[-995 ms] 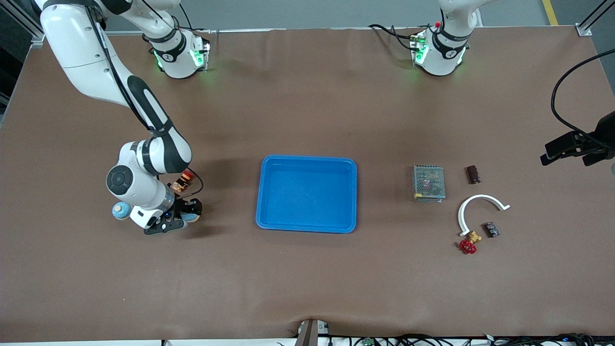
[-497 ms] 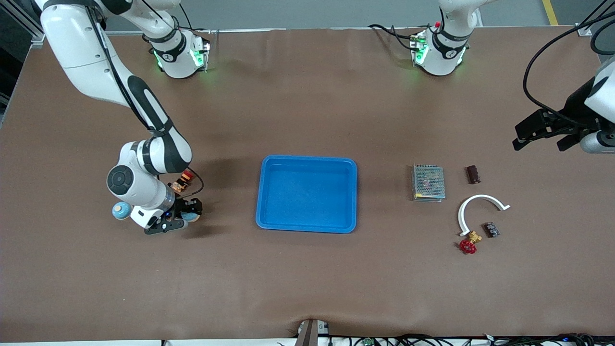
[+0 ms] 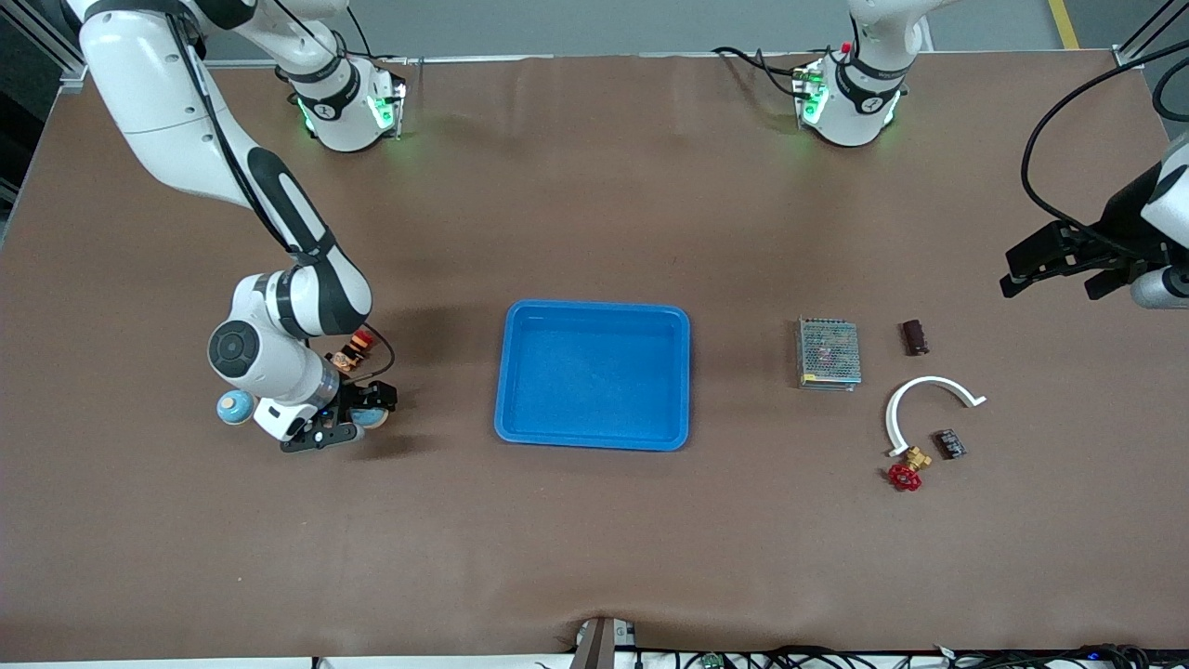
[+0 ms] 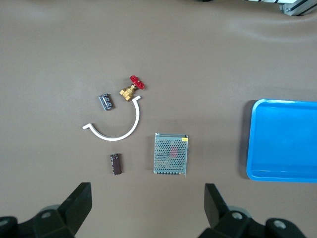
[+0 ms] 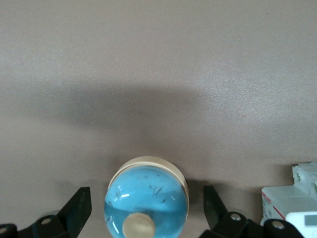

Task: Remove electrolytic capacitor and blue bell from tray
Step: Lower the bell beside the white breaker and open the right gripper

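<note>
Bell, blue with a cream rim, sits on the table between my right gripper's spread fingers, toward the right arm's end. Capacitor lies beside the mesh box and near the white arc. My left gripper hovers spread over the table's left-arm end. 1 blue tray sits mid-table.

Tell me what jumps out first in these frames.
The bright blue plastic tray sits empty mid-table. Toward the right arm's end, the right gripper straddles a light-blue domed bell, fingers open. The left gripper hangs open over the left arm's end, near the small dark cylindrical capacitor.
</note>
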You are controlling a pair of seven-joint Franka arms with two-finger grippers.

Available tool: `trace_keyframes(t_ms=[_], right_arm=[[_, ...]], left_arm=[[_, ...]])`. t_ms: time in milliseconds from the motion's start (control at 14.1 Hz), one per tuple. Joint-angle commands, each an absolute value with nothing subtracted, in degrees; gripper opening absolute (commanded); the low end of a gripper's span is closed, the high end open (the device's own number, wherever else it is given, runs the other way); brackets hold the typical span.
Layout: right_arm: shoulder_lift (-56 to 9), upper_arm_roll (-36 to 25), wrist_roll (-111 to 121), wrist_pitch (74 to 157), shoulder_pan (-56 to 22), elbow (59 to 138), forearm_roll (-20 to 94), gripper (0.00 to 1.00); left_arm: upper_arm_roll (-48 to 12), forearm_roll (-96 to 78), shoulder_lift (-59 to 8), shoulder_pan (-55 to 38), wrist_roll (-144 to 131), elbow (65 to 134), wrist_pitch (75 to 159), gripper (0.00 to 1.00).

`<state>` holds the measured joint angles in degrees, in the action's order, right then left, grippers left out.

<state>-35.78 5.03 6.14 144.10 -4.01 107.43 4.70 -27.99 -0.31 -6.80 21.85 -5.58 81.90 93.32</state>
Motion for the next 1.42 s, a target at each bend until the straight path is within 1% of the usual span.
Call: trace_keyframes(t_ms=[0, 213, 355, 426, 569, 640, 853, 1066, 1279, 1350], right_arm=[[-33.14, 5.54, 6.33, 135.04, -3.34, 103.47, 6.15, 1.0], [-33.05, 5.36, 5.72, 124.92, -3.16, 96.0, 6.15, 1.0], [-33.05, 5.27, 3.09, 121.65, -3.43, 92.48, 5.98, 1.0], [-33.05, 5.27, 2.29, 121.47, -3.6, 91.33, 5.63, 1.0], [-33.05, 5.1, 2.2, 121.38, -3.6, 89.04, 5.19, 1.0], [-32.96, 5.01, 2.2, 121.38, -3.17, 88.42, 4.92, 1.0], [-31.91, 3.35, 2.55, 121.64, -1.85, 87.54, 4.92, 1.0], [-30.24, 3.25, 2.64, 121.55, 0.7, 87.36, 4.22, 1.0], [-30.32, 3.51, 3.25, 121.64, 3.68, 86.13, 0.1, 1.0], [-29.8, 3.69, 4.12, 121.55, 3.6, 86.13, -0.43, 1.0]], left_arm=[[-28.04, -0.35, -6.33, 23.29, -4.92, 82.18, 93.43, 1.0], [-27.95, -0.35, -7.29, 23.47, -4.83, 82.18, 93.52, 1.0], [-24.89, -0.26, -7.21, 20.41, -4.57, 82.18, 93.52, 1.0], [-20.52, -0.09, -7.21, 15.78, -4.92, 82.09, 93.52, 1.0], [-8.06, -0.26, -6.68, 4.97, -4.22, 82.09, 93.43, 1.0], [-5.04, -0.52, -6.51, 2.66, -4.04, 82.18, 93.43, 1.0], [-4.48, -0.53, -6.5, 1.06, -4.57, 82.18, 93.43, 1.0], [-4.31, -0.26, -6.76, 0.09, -5.45, 82.09, 93.43, 1.0], [-4.22, -0.09, -6.68, 0.26, -7.72, 82.26, 93.08, 1.0], [-4.31, -0.09, -6.85, 0.52, -8.87, 82.35, 92.99, 1.0]])
